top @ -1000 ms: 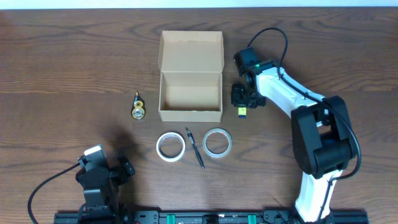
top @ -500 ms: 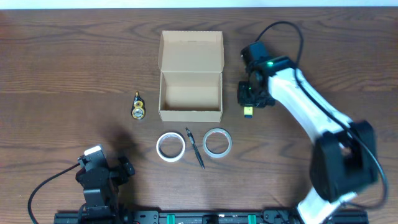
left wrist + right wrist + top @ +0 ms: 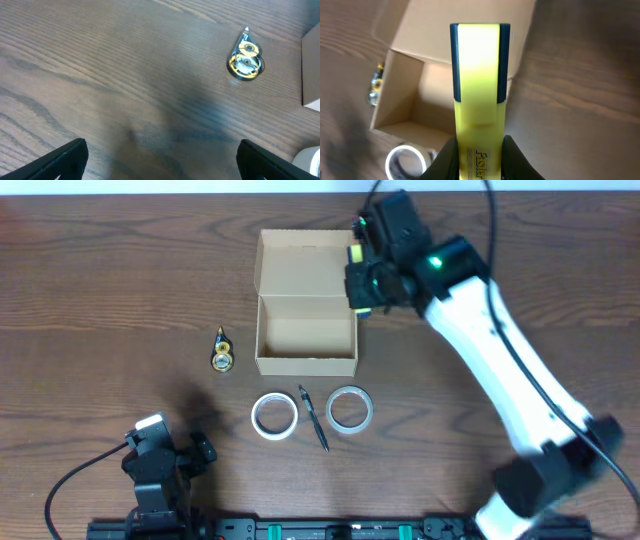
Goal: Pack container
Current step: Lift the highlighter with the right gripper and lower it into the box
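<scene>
Above box point(image 3: 300, 270): R hand point(image 3: 479, 150) w/ highlighter point(image 3: 479, 75)

One piece of print can be read: black lettering on the yellow marker point(image 3: 479, 100), at the lower centre of the right wrist view. It runs along the barrel and begins "Fast"; the last letters are too blurred to be sure of. It stands just where the fingers of the right end effector point(image 3: 480, 157) close on the barrel. The tape dispenser point(image 3: 244, 56), at the upper right of the left wrist view, carries yellow markings too small to read.
</scene>
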You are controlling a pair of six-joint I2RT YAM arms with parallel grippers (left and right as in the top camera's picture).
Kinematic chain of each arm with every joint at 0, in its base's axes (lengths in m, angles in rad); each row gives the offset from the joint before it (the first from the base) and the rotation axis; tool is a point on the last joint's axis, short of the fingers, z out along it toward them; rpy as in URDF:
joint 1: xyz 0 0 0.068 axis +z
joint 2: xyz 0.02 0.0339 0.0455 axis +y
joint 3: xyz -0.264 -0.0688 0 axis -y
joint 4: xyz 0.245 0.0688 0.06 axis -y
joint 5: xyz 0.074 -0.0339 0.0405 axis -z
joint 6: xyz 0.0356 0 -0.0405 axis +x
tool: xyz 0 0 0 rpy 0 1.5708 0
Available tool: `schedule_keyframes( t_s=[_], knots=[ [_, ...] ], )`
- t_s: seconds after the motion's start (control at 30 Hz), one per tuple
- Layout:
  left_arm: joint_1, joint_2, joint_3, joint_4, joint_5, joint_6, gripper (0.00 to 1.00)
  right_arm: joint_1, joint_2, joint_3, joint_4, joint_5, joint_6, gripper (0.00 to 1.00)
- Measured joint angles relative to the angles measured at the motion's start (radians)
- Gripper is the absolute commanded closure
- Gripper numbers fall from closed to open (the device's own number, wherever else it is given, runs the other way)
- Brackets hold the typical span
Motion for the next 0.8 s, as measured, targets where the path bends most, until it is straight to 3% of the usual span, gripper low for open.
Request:
schedule_keyframes(
  t_s=[0.2,0.47,0.8],
  knots=[
    [0.000,0.000,0.000,0.000,0.000,0.000,0.05,0.043,0.249,0.067,-0.088,-0.032,-0.126,0.99],
    [0.000,0.000,0.000,0.000,0.000,0.000,0.05,0.098,0.280,0.073,-0.080,-0.026,-0.361,0.99],
    [0.000,0.000,0.000,0.000,0.000,0.000,0.05,0.098,0.323,0.079,-0.061,0.014,-0.487,0.99]
  ],
)
